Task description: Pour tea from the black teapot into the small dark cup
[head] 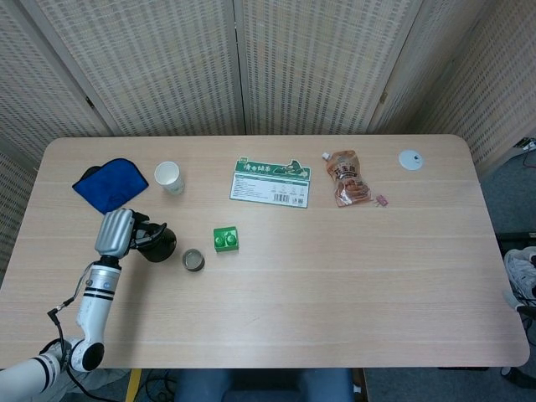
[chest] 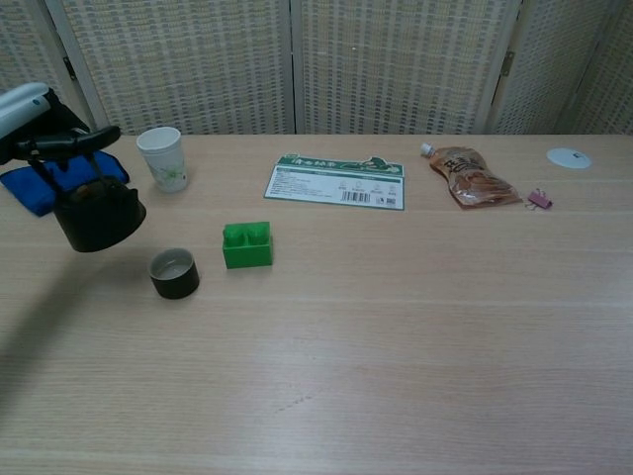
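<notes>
Left robot hand holds black teapot, left of small dark cup.

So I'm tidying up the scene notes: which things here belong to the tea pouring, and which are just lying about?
Job: black teapot, held by the left hand; small dark cup.

Lying about: white paper cup, blue cloth, green block, printed card, brown pouch, white disc, pink clip.

This looks like a lab or test room, not a home. A plain wooden table stands before folding woven screens, and unrelated small things lie spread on it: a green block, a printed card, a snack pouch.
</notes>
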`<state>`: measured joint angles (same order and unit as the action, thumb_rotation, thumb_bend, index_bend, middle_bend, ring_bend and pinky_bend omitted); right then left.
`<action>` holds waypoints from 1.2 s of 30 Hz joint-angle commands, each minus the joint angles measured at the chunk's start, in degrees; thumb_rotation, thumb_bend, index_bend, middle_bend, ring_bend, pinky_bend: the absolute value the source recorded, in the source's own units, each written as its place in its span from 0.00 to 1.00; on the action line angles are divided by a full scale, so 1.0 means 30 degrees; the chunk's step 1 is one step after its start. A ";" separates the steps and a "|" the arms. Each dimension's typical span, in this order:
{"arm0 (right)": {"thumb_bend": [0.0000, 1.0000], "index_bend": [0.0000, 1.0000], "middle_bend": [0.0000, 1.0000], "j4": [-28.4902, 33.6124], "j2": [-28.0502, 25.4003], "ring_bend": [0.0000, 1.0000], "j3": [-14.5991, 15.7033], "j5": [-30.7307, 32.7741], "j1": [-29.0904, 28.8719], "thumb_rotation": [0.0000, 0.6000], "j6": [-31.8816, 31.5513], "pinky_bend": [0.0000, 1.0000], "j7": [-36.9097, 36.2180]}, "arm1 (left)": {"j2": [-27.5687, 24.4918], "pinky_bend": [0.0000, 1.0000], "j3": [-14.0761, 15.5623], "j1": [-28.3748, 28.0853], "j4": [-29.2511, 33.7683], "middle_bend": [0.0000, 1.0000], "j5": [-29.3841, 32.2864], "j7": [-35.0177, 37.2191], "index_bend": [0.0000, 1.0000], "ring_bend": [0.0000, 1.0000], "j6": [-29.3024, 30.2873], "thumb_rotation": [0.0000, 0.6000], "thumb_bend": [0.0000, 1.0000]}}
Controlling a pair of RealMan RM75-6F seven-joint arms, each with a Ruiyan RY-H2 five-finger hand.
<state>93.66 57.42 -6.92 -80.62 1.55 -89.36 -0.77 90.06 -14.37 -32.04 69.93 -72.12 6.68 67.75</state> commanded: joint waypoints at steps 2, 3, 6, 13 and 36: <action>0.07 0.34 0.30 0.0052 0.0009 0.24 0.0006 -0.0018 -0.0022 1.00 0.0007 0.26 0.0066 | 0.0086 0.54 0.0323 0.0071 -0.0940 1.00 -0.0413 -0.0202 1.00 1.00 0.0147 0.35 0.25; 0.07 0.34 0.30 0.0068 0.0011 0.24 0.0007 -0.0017 -0.0030 1.00 0.0015 0.26 0.0085 | 0.0140 0.54 0.0436 0.0071 -0.1242 1.00 -0.0513 -0.0295 1.00 0.99 0.0130 0.31 0.24; 0.07 0.34 0.30 0.0108 0.0021 0.24 0.0020 -0.0036 -0.0051 1.00 0.0033 0.26 0.0135 | 0.0240 0.54 0.0636 0.0057 -0.1776 1.00 -0.0617 -0.0499 1.00 0.98 -0.0022 0.23 0.23; 0.07 0.34 0.30 0.0126 0.0063 0.24 0.0054 -0.0041 -0.0081 1.00 0.0082 0.26 0.0198 | 0.0527 0.54 0.1182 0.0032 -0.2839 1.00 -0.0967 -0.1299 1.00 0.95 -0.0287 0.15 0.21; 0.07 0.34 0.30 -0.0256 0.0291 0.24 0.0057 0.0114 -0.0270 1.00 0.0439 0.26 -0.0005 | 0.1484 0.50 0.1973 0.0215 -0.4984 1.00 -0.1381 -0.2069 1.00 0.90 -0.0915 0.15 0.20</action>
<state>92.89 58.29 -6.75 -80.28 0.74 -88.04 -0.78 94.49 -8.48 -31.41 55.00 -76.27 0.50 65.03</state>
